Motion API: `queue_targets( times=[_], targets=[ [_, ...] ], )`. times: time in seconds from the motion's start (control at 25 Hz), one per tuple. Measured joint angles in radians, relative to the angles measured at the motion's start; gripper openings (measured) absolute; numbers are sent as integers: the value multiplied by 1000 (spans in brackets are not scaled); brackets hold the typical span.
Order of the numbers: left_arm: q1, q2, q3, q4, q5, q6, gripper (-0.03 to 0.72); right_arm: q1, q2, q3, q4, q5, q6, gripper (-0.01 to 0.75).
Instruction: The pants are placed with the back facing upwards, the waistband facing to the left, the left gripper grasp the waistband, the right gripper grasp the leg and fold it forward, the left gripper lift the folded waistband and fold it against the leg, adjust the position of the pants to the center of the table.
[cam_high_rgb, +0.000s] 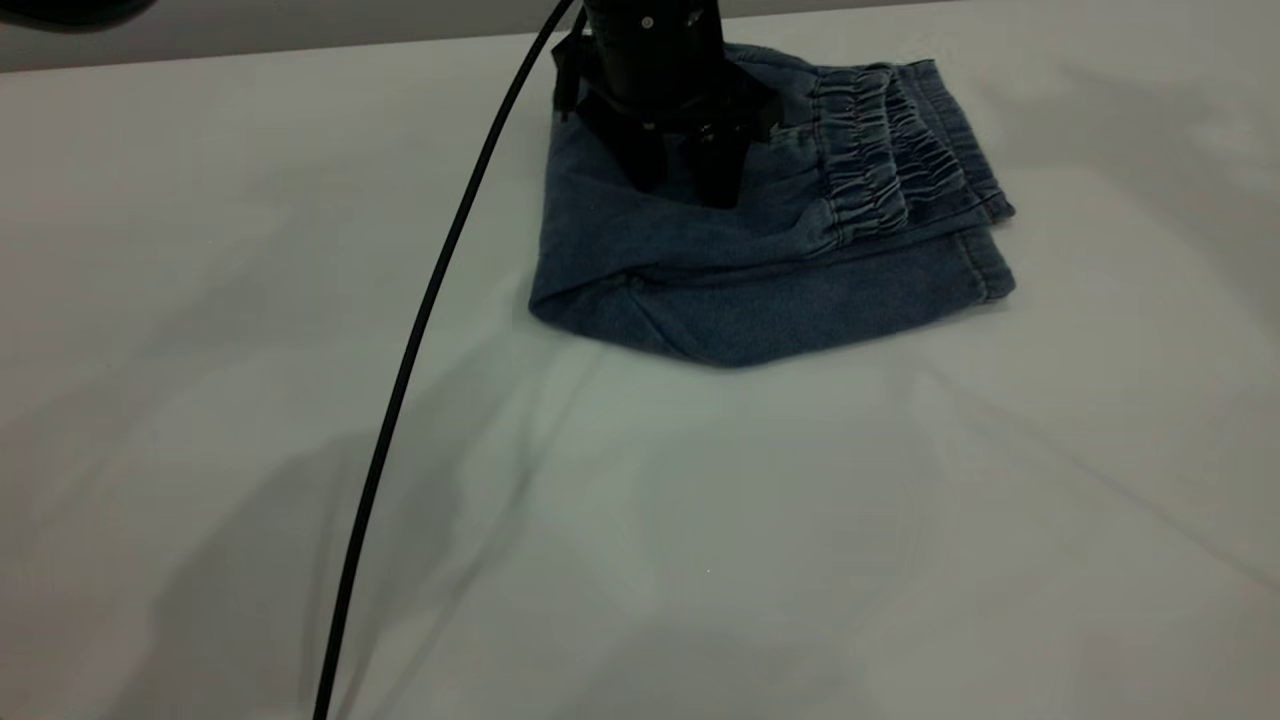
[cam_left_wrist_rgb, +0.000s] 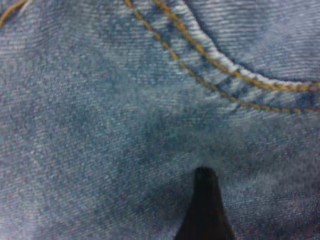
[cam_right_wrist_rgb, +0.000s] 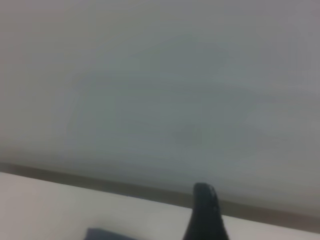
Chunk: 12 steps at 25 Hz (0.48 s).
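Note:
The pants (cam_high_rgb: 760, 290) lie folded in a blue denim bundle at the far middle of the table (cam_high_rgb: 640, 520). The gathered waistband (cam_high_rgb: 885, 150) rests on top at the bundle's right end, over the leg, whose stitched hem (cam_high_rgb: 985, 265) shows beneath it. My left gripper (cam_high_rgb: 680, 185) points straight down onto the bundle's left half. Its two fingers stand a little apart with their tips on the cloth. In the left wrist view denim with orange stitching (cam_left_wrist_rgb: 210, 60) fills the frame behind one black finger (cam_left_wrist_rgb: 205, 205). In the right wrist view one black finger (cam_right_wrist_rgb: 205, 210) of my right gripper shows above the table, facing a wall.
A black cable (cam_high_rgb: 420, 330) runs from the left arm down across the table to the near edge. The white tabletop has soft shadows in front of the pants. A blue scrap (cam_right_wrist_rgb: 107, 234) shows at the right wrist view's edge.

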Motion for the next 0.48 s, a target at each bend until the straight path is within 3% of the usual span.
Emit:
queue_targets(
  times=[0.12,0.48],
  targets=[
    [0,-1,0,1,53,-36,506,0,0,0,2,0,0,437],
    [0,-2,1,1,53,-66,506,0,1,0,2,0,1,437]
  ],
)
